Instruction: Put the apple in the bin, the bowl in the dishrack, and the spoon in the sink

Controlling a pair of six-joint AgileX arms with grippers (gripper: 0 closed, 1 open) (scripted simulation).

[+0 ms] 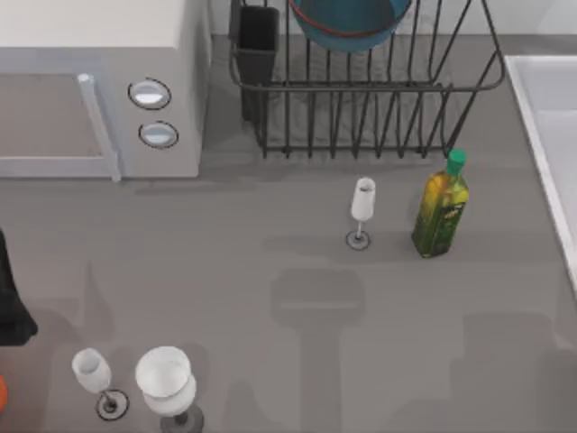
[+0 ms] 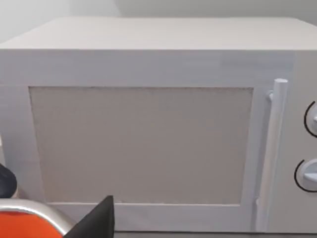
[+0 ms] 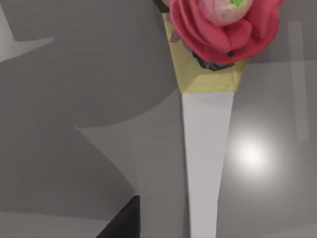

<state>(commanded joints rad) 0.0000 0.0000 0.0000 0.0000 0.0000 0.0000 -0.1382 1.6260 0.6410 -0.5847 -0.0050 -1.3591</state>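
At the worktop's far edge the bowl point(image 1: 347, 23) is seen resting inside the dishrack point(image 1: 379, 99), presumably as its intended place, while neither pincer's opening or hold can be told.

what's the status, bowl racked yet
Bowl sits in dishrack. Left arm at table's left edge. Wine glass and oil bottle stand before the rack.
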